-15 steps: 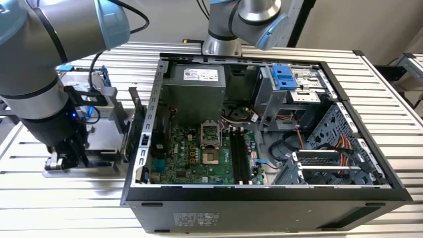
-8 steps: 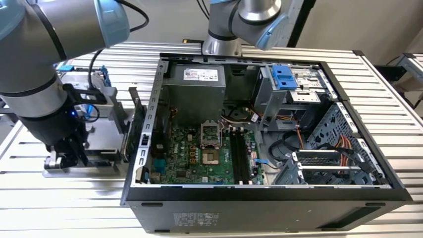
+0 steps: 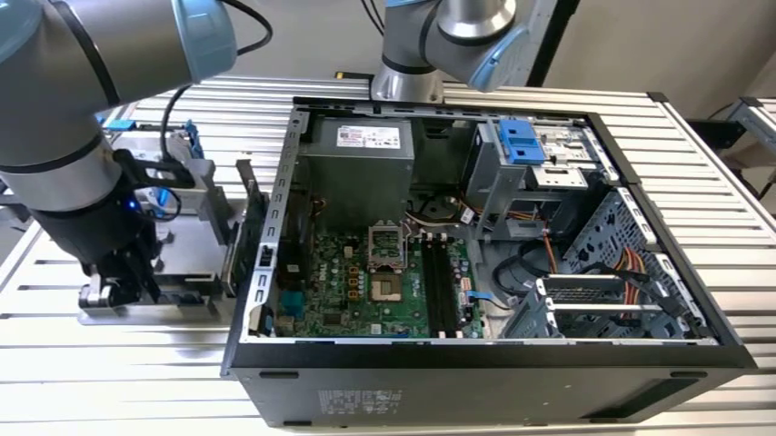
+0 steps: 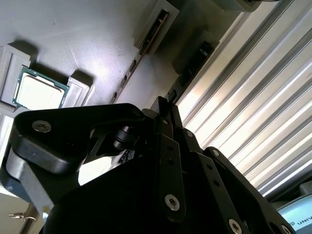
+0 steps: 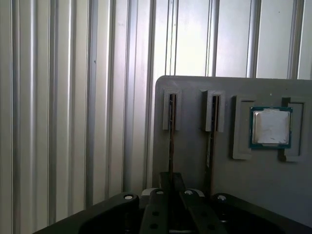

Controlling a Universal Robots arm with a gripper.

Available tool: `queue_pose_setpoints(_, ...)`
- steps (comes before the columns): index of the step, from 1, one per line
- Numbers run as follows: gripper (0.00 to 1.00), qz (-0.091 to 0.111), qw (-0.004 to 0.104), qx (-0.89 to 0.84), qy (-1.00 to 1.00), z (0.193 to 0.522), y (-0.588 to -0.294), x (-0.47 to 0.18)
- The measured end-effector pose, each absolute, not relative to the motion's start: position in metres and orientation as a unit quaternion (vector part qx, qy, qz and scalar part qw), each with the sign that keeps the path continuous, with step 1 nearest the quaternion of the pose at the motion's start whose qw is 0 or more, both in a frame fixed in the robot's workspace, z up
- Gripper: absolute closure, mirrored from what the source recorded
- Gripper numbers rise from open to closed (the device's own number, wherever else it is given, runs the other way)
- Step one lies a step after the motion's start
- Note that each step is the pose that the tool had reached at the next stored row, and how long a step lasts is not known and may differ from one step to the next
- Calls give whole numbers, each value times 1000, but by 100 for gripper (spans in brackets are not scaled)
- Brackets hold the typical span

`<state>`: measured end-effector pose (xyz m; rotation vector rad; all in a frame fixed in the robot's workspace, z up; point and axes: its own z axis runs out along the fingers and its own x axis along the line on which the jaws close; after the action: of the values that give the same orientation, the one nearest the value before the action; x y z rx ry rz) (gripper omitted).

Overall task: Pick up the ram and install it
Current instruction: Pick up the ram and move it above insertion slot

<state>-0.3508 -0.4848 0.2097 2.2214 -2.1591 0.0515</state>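
Note:
In the first wrist view the ram (image 5: 171,141) stands on edge in a slot of a grey holder plate (image 5: 195,165). My gripper (image 5: 171,181) sits over the near end of this stick, its fingers drawn together on it. The second wrist view shows the same grip, gripper (image 4: 165,105) on the ram (image 4: 186,74). In the exterior view the gripper (image 3: 119,292) is low over the holder (image 3: 182,263), at the exterior view's left of the open computer case (image 3: 485,363). The black memory slots (image 3: 442,291) on the motherboard have no stick in them.
A second stick (image 5: 213,131) stands in the neighbouring slot, and a processor chip (image 5: 271,127) lies in a recess beyond it. A green card (image 3: 246,236) stands between holder and case. Cables and a drive cage (image 3: 606,263) fill the case's other side. The ribbed metal table (image 3: 145,391) runs all around.

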Motion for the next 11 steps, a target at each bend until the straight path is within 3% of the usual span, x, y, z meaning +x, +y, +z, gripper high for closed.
queue_pose_setpoints(11, 100, 17, 22, 717, -697, 215, -485, -351)
